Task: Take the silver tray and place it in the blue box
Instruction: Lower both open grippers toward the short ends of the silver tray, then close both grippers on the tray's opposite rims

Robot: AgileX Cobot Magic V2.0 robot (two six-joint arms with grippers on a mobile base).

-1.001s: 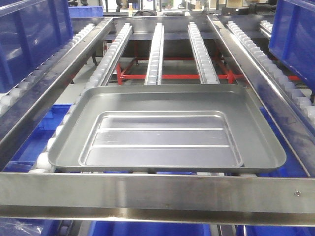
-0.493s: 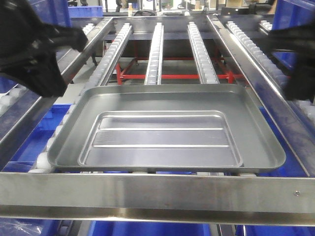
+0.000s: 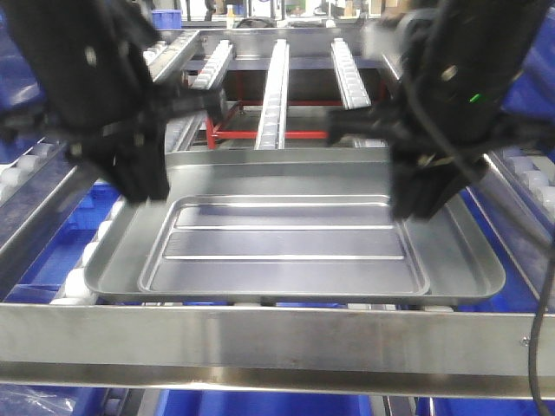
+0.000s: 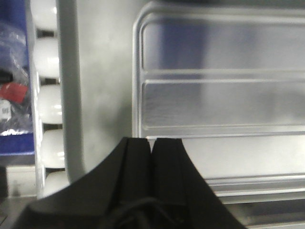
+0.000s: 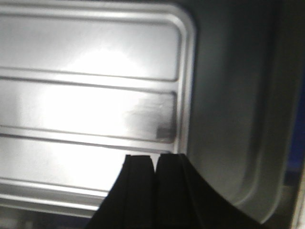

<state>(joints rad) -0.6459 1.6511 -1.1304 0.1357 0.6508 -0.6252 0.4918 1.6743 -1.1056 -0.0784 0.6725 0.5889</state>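
The silver tray (image 3: 286,251) lies flat on the roller rack, just behind the front steel rail. My left gripper (image 3: 147,186) hangs blurred over the tray's left part, its jaws shut with nothing between them. In the left wrist view the left gripper (image 4: 152,139) points at the tray (image 4: 214,100) near the left edge of the recessed panel. My right gripper (image 3: 414,206) is over the tray's right part, also shut and empty. The right gripper (image 5: 156,156) sits above the tray (image 5: 95,95) by the panel's right edge. Blue crate plastic (image 3: 260,405) shows under the rack; I cannot tell which crate is the blue box.
A wide steel rail (image 3: 277,338) crosses the front of the rack. Roller tracks (image 3: 276,87) run away behind the tray, with steel side rails (image 3: 43,217) left and right. White rollers (image 4: 47,100) line the tray's left side. More blue crates (image 3: 539,61) stand at the sides.
Both arms have come in from the sides and down over the tray, from out of view to its left and right parts. The tray has not moved.
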